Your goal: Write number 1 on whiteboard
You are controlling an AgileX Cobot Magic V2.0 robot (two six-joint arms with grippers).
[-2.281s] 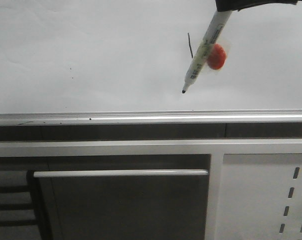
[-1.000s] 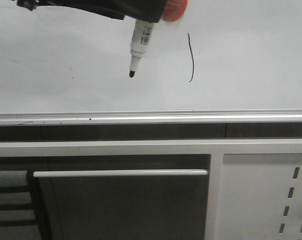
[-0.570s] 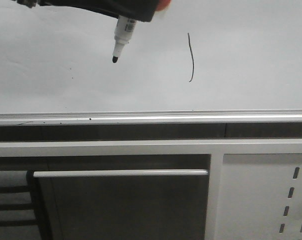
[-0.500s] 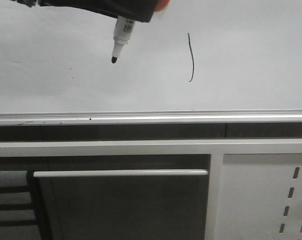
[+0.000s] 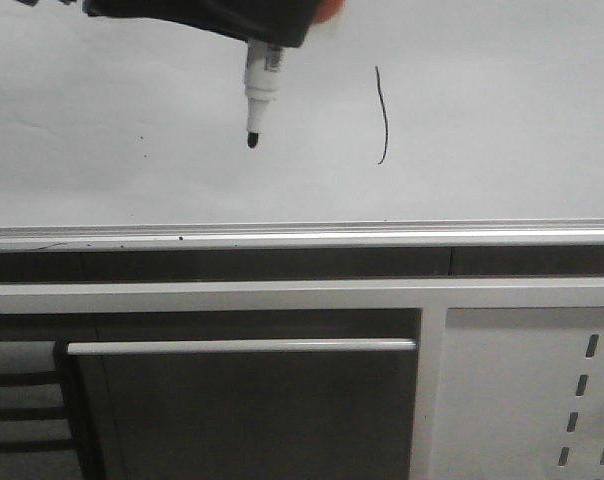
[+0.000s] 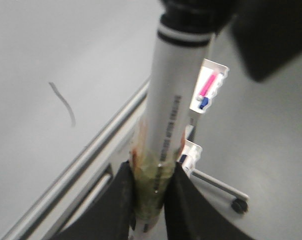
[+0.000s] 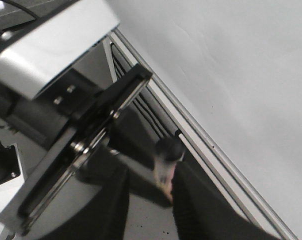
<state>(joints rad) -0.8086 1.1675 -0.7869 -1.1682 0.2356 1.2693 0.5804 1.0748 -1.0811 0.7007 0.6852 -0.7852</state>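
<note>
Your left gripper (image 6: 150, 200) stays clenched on the marker (image 5: 262, 85), which has drifted left, off the whiteboard (image 5: 502, 130). The number 1 (image 5: 382, 115) stands finished at upper centre. I can't tell the right gripper's (image 7: 148, 200) state.

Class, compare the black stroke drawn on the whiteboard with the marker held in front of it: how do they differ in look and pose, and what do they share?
The number 1 is a thin, slightly curved black line; the marker is a thick white barrel with only a black tip. The number 1 lies flat on the whiteboard, alone; the marker is clamped in the left gripper. Both run roughly vertically.
</note>
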